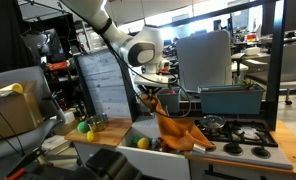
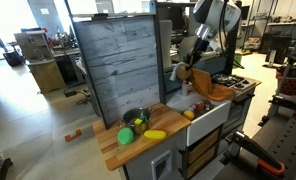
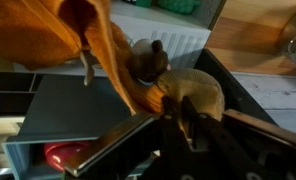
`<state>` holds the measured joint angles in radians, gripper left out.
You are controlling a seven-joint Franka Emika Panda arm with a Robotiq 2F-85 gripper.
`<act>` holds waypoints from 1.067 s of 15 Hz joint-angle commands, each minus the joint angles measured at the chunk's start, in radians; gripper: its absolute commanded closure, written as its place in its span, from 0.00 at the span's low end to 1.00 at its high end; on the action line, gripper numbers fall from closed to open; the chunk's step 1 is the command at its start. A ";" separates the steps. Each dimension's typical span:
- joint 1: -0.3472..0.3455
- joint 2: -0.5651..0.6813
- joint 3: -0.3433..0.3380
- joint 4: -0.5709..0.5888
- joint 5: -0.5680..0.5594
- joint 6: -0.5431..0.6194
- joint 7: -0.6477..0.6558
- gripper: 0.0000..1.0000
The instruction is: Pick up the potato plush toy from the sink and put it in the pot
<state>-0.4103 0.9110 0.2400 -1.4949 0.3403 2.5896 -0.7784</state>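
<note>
Because the potato plush toy [image 3: 200, 88] looks soft, light and squashy, a pinch across its tan middle should suit it. The end effector [image 3: 181, 118] is clenched on it at the centre of the wrist frame, beneath an orange cloth [image 3: 43, 30]. That grip also shows in an exterior view. An exterior view shows the pot [image 2: 135, 118] at lower left on the desk [image 2: 113, 152], well apart.
</note>
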 commanded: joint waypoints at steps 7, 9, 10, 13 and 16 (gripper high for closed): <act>-0.105 -0.386 0.094 -0.574 0.060 0.037 -0.176 0.97; -0.087 -0.454 0.095 -0.670 0.081 0.055 -0.185 0.97; -0.078 -0.477 0.100 -0.702 0.097 0.067 -0.192 0.97; -0.048 -0.521 0.126 -0.765 0.183 0.117 -0.232 0.97; -0.003 -0.494 0.136 -0.728 0.277 0.184 -0.241 0.97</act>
<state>-0.4454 0.4202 0.3653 -2.2304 0.5235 2.7083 -0.9870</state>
